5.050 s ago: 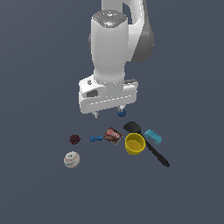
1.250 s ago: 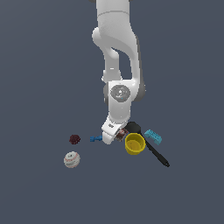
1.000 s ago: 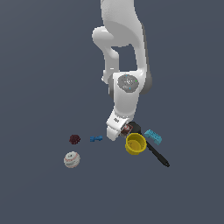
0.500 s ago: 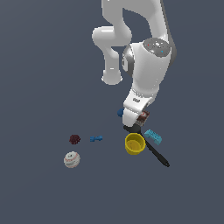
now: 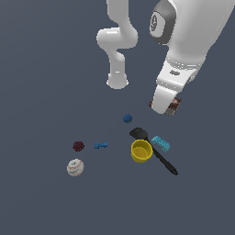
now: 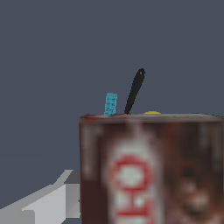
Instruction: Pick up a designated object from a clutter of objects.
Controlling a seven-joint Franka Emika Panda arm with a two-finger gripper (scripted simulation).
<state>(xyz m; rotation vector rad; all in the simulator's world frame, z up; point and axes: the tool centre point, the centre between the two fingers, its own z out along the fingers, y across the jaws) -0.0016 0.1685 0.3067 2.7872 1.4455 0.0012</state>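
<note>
The designated object, a small brown-and-red box (image 5: 174, 106) with white markings, hangs in the air, held by my gripper (image 5: 165, 109), which is shut on it. Most of it is hidden behind the white hand in the exterior view. In the wrist view the box (image 6: 151, 170) fills the lower right of the picture, close to the camera. The box is well above the surface, over the exterior view's right of the clutter. Below it lie the yellow cup (image 5: 141, 151), black spatula (image 5: 155, 150) and cyan comb-like block (image 5: 161, 143).
A blue ball (image 5: 127, 118), a tiny blue piece (image 5: 100, 145), a dark red berry (image 5: 78, 146) and a white baseball (image 5: 75, 167) lie on the dark surface. The arm's base (image 5: 117, 81) stands at the back. The wrist view shows the spatula handle (image 6: 134, 90) and comb block (image 6: 110, 103) beyond the box.
The gripper came down on the box amid the clutter, shut on it and has lifted it up and toward the exterior view's right. The other items have stayed put.
</note>
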